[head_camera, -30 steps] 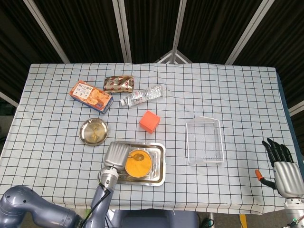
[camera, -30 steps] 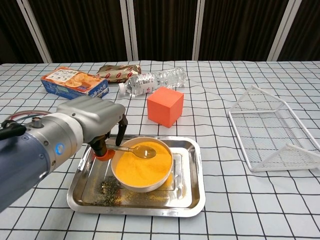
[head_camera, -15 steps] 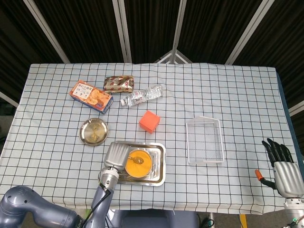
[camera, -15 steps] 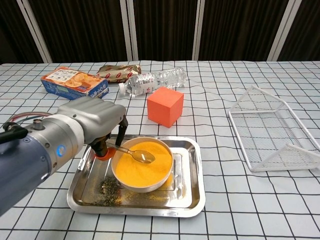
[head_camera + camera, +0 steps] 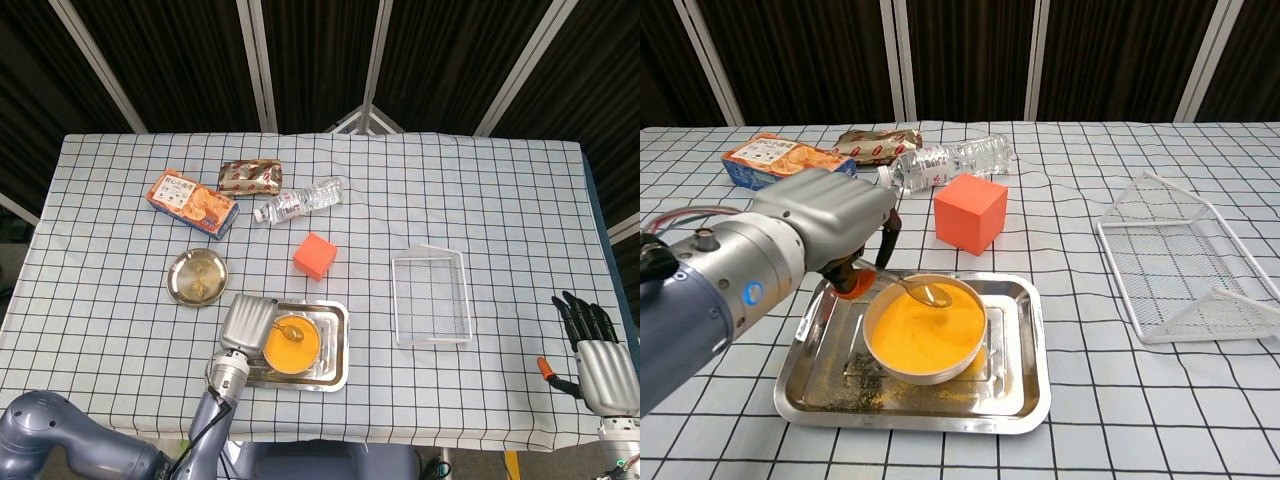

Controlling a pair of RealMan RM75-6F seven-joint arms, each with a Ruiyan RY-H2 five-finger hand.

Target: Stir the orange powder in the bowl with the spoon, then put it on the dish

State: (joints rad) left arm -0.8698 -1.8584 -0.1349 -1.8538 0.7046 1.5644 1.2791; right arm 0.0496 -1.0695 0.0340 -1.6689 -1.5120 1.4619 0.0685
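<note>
Orange powder under the spoon point(image 5: 923, 292) — gripped by the left robot hand point(image 5: 832, 222).

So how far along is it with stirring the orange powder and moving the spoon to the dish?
Nothing looks finished. In hand: the left hand holds the spoon, its tip just above the orange powder in the bowl, which sits in the metal tray. Left to do: carry the spoon to the small round dish, which lies beside the tray. The right hand hangs idle off the table's edge.

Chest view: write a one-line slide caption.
Left hand holds the spoon over orange powder in the bowl on a steel tray.
</note>
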